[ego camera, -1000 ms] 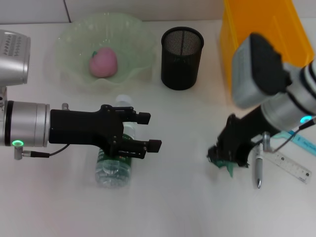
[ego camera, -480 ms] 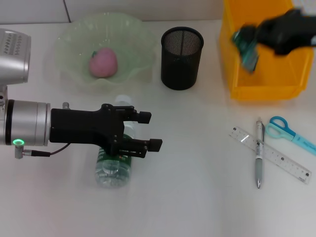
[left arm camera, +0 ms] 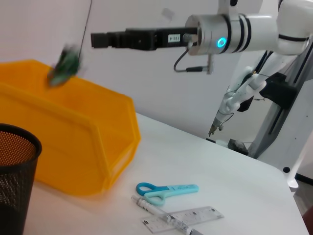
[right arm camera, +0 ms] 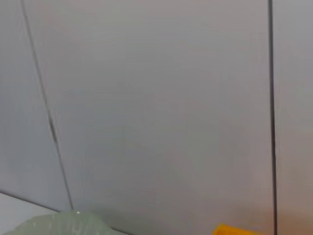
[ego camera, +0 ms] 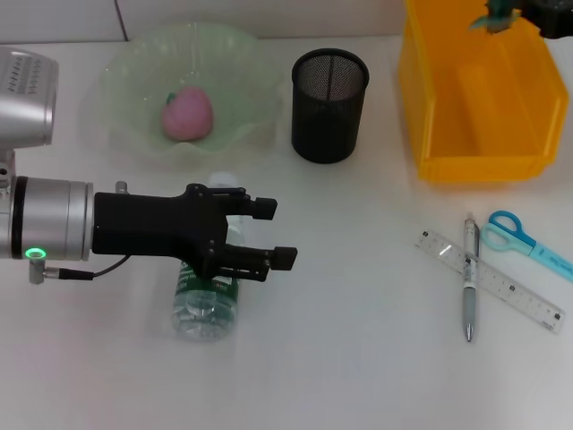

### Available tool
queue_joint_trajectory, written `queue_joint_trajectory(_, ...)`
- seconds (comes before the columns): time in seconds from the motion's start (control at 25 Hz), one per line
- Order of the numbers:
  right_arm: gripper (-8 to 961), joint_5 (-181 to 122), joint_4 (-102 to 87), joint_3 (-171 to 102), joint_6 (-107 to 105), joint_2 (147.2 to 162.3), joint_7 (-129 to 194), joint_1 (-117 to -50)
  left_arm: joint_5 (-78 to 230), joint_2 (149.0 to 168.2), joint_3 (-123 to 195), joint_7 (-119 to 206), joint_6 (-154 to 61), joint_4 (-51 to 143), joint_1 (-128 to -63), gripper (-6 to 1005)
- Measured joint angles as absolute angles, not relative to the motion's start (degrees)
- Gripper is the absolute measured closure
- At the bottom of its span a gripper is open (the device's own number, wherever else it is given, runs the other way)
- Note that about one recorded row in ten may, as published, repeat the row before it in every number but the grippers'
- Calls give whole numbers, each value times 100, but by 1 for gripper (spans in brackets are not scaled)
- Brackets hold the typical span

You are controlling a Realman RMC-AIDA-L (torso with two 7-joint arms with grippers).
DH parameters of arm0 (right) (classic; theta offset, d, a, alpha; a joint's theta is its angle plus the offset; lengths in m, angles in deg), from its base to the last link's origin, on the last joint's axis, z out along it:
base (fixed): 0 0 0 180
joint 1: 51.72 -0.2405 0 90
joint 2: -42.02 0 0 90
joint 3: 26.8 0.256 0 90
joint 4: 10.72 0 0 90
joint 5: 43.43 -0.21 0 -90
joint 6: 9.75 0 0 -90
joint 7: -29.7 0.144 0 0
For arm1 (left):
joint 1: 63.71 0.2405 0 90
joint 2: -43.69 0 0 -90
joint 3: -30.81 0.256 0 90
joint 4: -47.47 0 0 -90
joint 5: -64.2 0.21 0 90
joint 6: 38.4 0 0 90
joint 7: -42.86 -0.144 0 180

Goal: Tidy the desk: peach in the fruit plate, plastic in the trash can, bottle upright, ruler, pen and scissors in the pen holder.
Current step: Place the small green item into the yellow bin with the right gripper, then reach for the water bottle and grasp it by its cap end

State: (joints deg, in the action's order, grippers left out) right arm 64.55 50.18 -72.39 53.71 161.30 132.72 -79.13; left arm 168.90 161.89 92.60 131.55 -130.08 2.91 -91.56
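- The bottle [ego camera: 207,303] lies on its side at the near left of the desk [ego camera: 358,376], cap pointing away from me. Standing it upright is not yet done.
- My left gripper [ego camera: 274,234] hovers right over the bottle with its jaws spread wide and nothing between them. I judge it is staged for that pick.
- At the near right, the pen [ego camera: 466,296] lies across the ruler [ego camera: 530,306], and the scissors [ego camera: 507,231] sit just beside them. All three are yet to go in.
- Farther back, the pen holder [ego camera: 330,106] stands upright in the middle, and I see nothing in it.
- To its left, the peach [ego camera: 186,115] already rests in the fruit plate [ego camera: 125,67]. I count that part as done.
- At the far right, the plastic [left arm camera: 63,66] is in mid-air over the back of the trash can [ego camera: 474,134]. It looks apart from my right gripper [left arm camera: 100,40], which reaches out above the bin. I cannot tell how wide that one stands.
- My judgement is that the plastic is about to land in the bin. That would leave the bottle and the three desk tools.
- The surface is a plain white tabletop with a pale panelled wall [right arm camera: 156,98] behind it.
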Motion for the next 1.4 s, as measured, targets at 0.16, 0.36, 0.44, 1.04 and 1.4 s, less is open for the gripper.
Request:
queue_joint_trajectory(0.16,810,6451,4710,-7247,5304,16116,13268,-8043,16888,16189,9232,13177,-13008,291,-9163,187)
queue_joint_trajectory(0.36,639,6440,4719,-7208,5520,16113,13267,-8027,16888,16186,9185,13186,-13007,291,-9166,187)
queue_joint_trajectory(0.44,593,6423,4768,-7122,5908,16102,13266,-7998,16904,16184,9122,13244,-13008,291,-9166,187)
queue_joint_trajectory(1.04,239,6592,4616,-6972,9941,16066,11470,-7063,18858,16052,9049,18328,-12974,-2054,-9715,188)
queue_joint_trajectory(1.4,239,6615,3341,-6766,9707,16023,10395,-6919,21080,16248,9260,20436,-12944,-1673,-10868,191)
